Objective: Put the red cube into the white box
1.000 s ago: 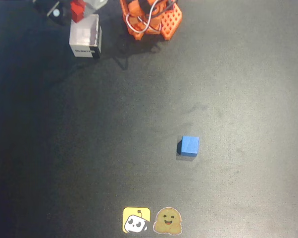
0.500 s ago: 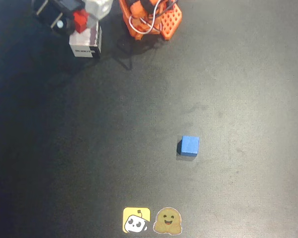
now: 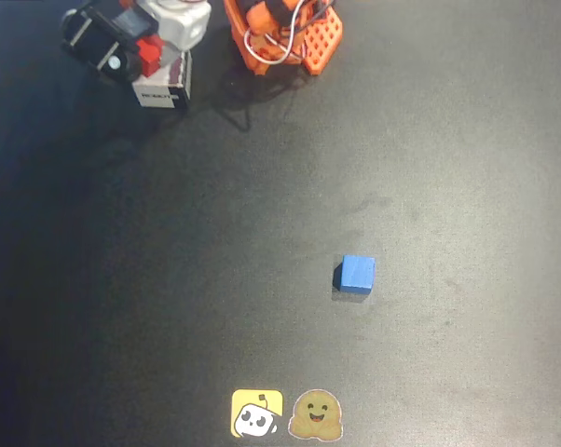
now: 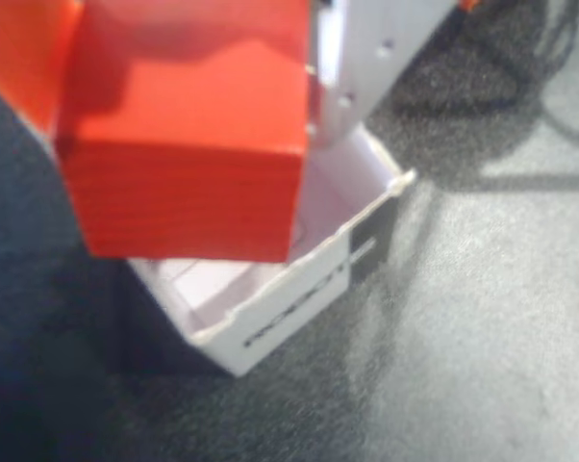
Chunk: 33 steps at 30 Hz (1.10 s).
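1. My gripper (image 3: 143, 54), far left at the top of the overhead view: clamped on the red cube (image 4: 188, 135), one orange finger (image 4: 20, 48) on its left face and a pale one on its right in the wrist view. I hold it raised so it passes the walls

2. The red cube, in the overhead view (image 3: 150, 51): hangs over the white box (image 3: 165, 86), not yet inside. In the wrist view it covers most of the opening, its left edge overhanging the left wall, so I judge a small shift is due before release

3. The white box, wrist view (image 4: 299, 289): open top up, labelled wall facing the camera, inside bare

4. Arm base (image 3: 282, 33): orange, just right of the box

5. Blue cube (image 3: 357, 274): mid-table, well apart, no part of this job

6. Two stickers (image 3: 288, 413): bottom edge, incidental
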Motion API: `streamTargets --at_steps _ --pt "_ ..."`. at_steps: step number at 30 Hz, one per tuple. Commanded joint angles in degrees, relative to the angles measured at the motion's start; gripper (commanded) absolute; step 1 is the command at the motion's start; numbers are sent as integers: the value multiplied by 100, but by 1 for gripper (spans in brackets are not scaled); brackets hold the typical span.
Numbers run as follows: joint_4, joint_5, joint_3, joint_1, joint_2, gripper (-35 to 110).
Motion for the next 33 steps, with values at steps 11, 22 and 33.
streamTargets --at_steps 11,22,33 --pt "229 -53 343 -18 1257 10" --pt "88 -299 360 -35 1248 19" --pt "-193 -527 510 220 1389 0"
